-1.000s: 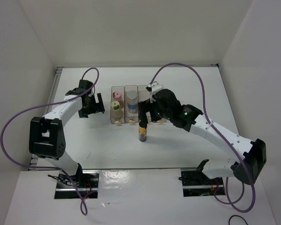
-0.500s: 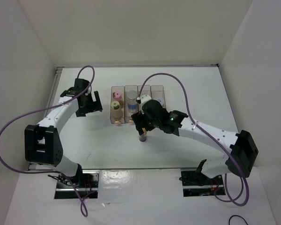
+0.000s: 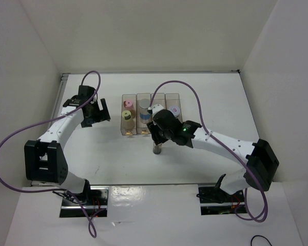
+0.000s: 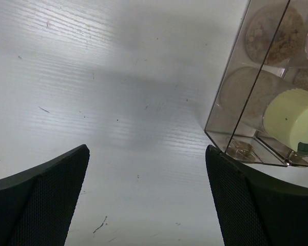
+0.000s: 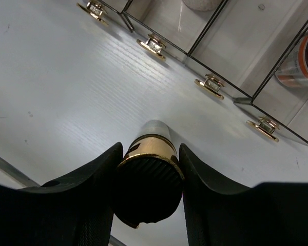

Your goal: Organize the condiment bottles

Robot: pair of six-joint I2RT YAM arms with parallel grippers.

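A dark condiment bottle (image 3: 156, 149) with a black-gold cap (image 5: 149, 177) stands on the table just in front of the bins, and my right gripper (image 3: 157, 139) (image 5: 150, 154) is shut on its cap from above. In the leftmost bin sit a pink-capped jar (image 3: 128, 104) and a yellow-green-capped jar (image 3: 127, 115) (image 4: 290, 120). A pale blue-white jar (image 3: 144, 107) fills the second bin, and a lavender-capped jar (image 3: 174, 110) the rightmost. My left gripper (image 3: 96, 114) (image 4: 146, 154) hangs open over bare table, left of the bins.
Several clear rectangular bins (image 3: 159, 98) stand side by side mid-table, gold clasps (image 5: 209, 85) on their near faces. The leftmost bin's corner (image 4: 235, 110) is close to my left gripper's right finger. White walls enclose the table on three sides.
My right gripper has come down toward the near side of the bins and shut on the dark bottle's cap. The left arm has drawn slightly left and back, still open.
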